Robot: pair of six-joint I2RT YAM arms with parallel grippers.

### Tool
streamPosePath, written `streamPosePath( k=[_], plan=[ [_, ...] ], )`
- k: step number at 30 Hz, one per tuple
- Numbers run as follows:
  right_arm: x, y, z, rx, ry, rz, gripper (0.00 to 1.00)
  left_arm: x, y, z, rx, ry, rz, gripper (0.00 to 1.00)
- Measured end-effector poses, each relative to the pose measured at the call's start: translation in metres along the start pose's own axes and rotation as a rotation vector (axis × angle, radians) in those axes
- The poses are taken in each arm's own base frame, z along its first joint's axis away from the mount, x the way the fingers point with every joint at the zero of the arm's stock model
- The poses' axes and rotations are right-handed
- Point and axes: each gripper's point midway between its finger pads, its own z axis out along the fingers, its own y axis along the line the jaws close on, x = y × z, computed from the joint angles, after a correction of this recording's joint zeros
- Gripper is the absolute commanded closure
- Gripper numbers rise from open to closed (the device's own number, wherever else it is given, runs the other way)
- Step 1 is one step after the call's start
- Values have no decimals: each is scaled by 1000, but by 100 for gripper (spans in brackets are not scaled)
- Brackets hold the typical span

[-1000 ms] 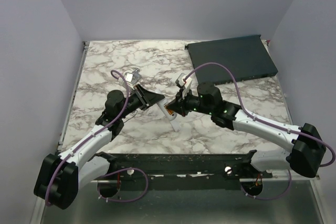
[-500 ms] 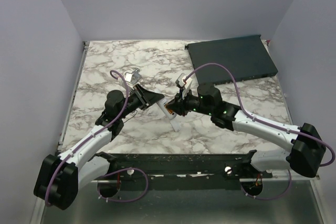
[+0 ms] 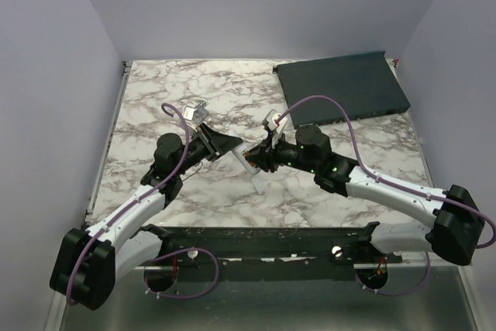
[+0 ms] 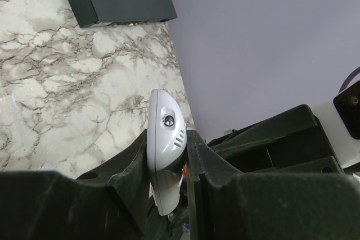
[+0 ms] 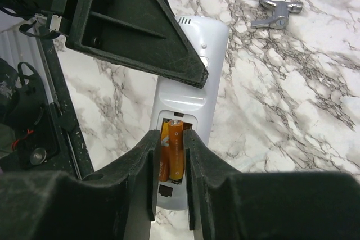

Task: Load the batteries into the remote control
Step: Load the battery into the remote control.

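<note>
Right gripper (image 5: 170, 139) opening around a battery (image 5: 176, 158) at the remote control (image 5: 194, 77); left gripper (image 4: 167, 147) clamps the handset.
The right fingers are parted around the orange battery, which lies along the open recess at the remote's 6 o'clock end. The left fingers are clenched on the white remote's sides over the marble table (image 3: 155, 98). A grey loose piece (image 5: 274, 14) lies at 1 o'clock in the right wrist view. From above, a dark box (image 3: 341, 87) sits toward the table's 1 o'clock corner.

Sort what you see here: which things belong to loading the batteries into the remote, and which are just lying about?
Belongs to the job: remote control in the left gripper; batteries in the remote's recess.
Lying about: dark flat box; small grey piece.
</note>
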Motion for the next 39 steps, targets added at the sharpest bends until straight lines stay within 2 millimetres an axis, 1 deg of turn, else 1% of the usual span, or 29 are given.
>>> streamPosePath(
  k=[7,10,13,21,24,26,29,33,36,39],
  plan=[
    [-3,1,-1,0,-14,-3,62,-1,-2,0,7,-3,1,100],
    [-4,0,-4,8,-26,-5,61,-2,-3,0,13,-6,2,100],
    [-5,-4,-8,37,-38,-7,59,-1,-5,0,21,-1,0,100],
    [-6,-12,-11,82,-58,-9,55,-1,-9,0,36,-1,-1,100],
    [-6,-14,-16,97,-77,-10,53,0,-10,-1,40,4,-4,100],
    [-9,-14,-21,100,-97,-12,53,0,-10,-1,42,8,-7,100],
    [-20,-11,-26,93,-142,-20,52,1,-11,-1,46,13,-7,100],
    [-31,-5,-28,62,-184,-29,51,1,-13,-1,53,13,-4,100],
    [-32,-2,-28,44,-195,-32,51,1,-15,-2,58,14,-4,100],
    [-32,-1,-31,38,-206,-41,48,3,-16,-3,65,25,-3,100]
  ],
)
